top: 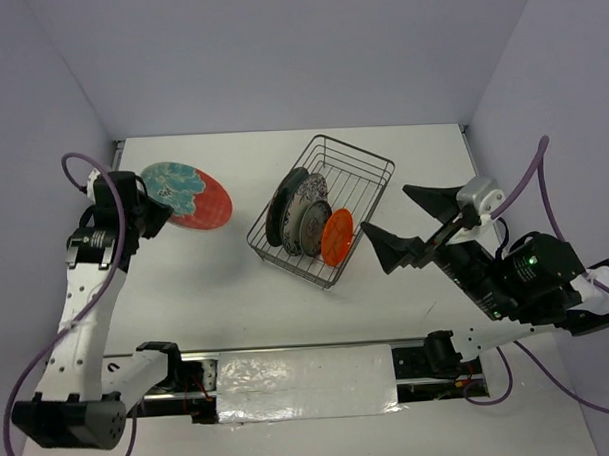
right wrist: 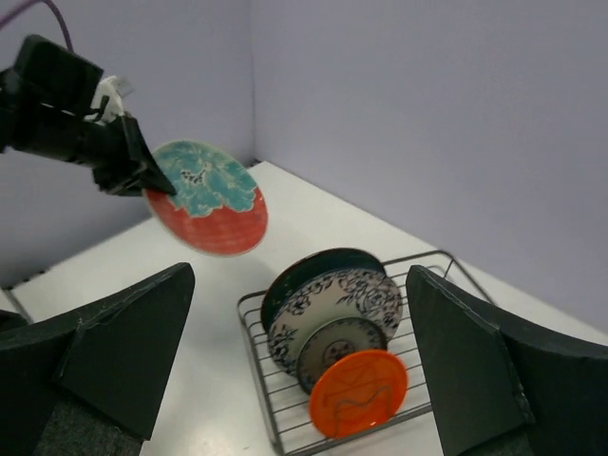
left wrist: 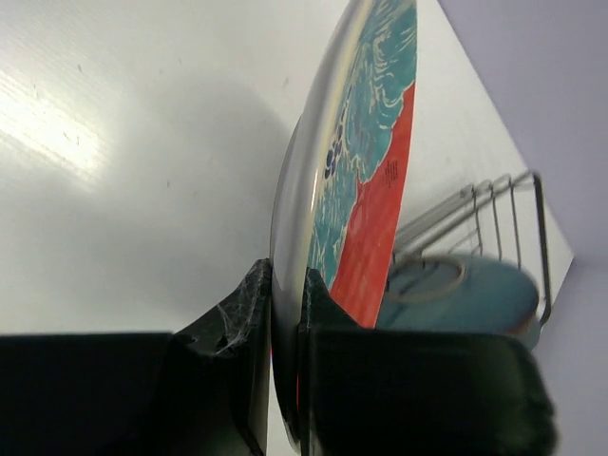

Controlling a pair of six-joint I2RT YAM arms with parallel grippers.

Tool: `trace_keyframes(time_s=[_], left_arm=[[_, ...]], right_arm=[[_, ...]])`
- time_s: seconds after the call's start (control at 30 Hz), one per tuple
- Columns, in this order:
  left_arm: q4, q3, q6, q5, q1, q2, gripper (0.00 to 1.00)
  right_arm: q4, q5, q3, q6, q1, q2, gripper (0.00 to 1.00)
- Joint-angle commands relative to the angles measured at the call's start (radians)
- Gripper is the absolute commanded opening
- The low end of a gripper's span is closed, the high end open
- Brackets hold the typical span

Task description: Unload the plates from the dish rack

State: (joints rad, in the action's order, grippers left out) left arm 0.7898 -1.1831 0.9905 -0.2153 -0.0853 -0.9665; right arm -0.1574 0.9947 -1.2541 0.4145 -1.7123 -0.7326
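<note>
1. Noting the tabletop (top: 288, 319): white, smooth and glossy. A hard plate could skid on it, so each set-down wants to be flat and gentle.
2. Next, the dish rack (top: 368, 176): a grey wire basket set at an angle mid-tabletop. It looks rigid but probably light, so a plate dragged against its prongs may pull it along.
3. Four plates stand on edge in its near end, packed face to face. From the left: the dark teal plate (top: 281, 214), the blue-and-white plate (top: 304, 203), the grey-blue plate (top: 319, 225) and the orange plate (top: 336, 237), which is nearest the right arm.
4. The red-and-teal plate (top: 188, 192) is out of the rack, well to its left, tilted and apparently held off the tabletop. It looks stiff, glazed and breakable, and likely heavy for a rim pinch.
5. The left gripper (left wrist: 285, 313) is clenched on that plate's rim, one finger on each face. With only the edge held, the plate could pivot, so slow motion is advised.
6. The right gripper (top: 409, 224) is released, jaws spread wide and holding nothing. It sits just right of the rack, facing the orange plate.
7. Judgement: the orange plate is small and likely the lightest. Take its exposed upper rim and lift it straight up, clear of the prongs.
</note>
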Motion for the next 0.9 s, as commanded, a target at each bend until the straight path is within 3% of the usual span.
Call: trace_keyframes(time_s=[0.0, 0.17, 0.4, 0.57, 0.6, 0.63, 0.8, 0.87], left_arm=[[-0.424, 0.005, 0.005, 0.137, 0.14, -0.044, 0.0], [-0.765, 0.103, 0.056, 0.349, 0.249, -0.254, 0.0], [-1.021, 0.077, 0.077, 0.399, 0.268, -0.517, 0.0], [-1.1, 0.059, 0.088, 0.401, 0.277, -0.676, 0.0], [-1.106, 0.06, 0.088, 0.401, 0.277, -0.692, 0.02], [-1.116, 0.066, 0.089, 0.399, 0.277, -0.716, 0.15], [-1.158, 0.096, 0.1, 0.389, 0.285, -0.776, 0.23], [-1.147, 0.1, 0.097, 0.381, 0.292, -0.788, 0.34]], right_arm=[[-0.164, 0.028, 0.015, -0.221, -0.007, -0.013, 1.0], [-0.212, 0.027, 0.021, -0.279, -0.01, -0.021, 1.0], [-0.272, -0.019, 0.033, -0.371, -0.013, 0.001, 1.0], [-0.287, -0.033, 0.081, -0.462, -0.012, 0.059, 1.0], [-0.303, -0.031, 0.087, -0.476, -0.013, 0.064, 1.0], [-0.309, -0.016, 0.09, -0.502, -0.013, 0.068, 1.0], [-0.315, 0.012, 0.099, -0.522, -0.013, 0.072, 1.0], [-0.32, 0.027, 0.091, -0.533, -0.013, 0.056, 1.0]])
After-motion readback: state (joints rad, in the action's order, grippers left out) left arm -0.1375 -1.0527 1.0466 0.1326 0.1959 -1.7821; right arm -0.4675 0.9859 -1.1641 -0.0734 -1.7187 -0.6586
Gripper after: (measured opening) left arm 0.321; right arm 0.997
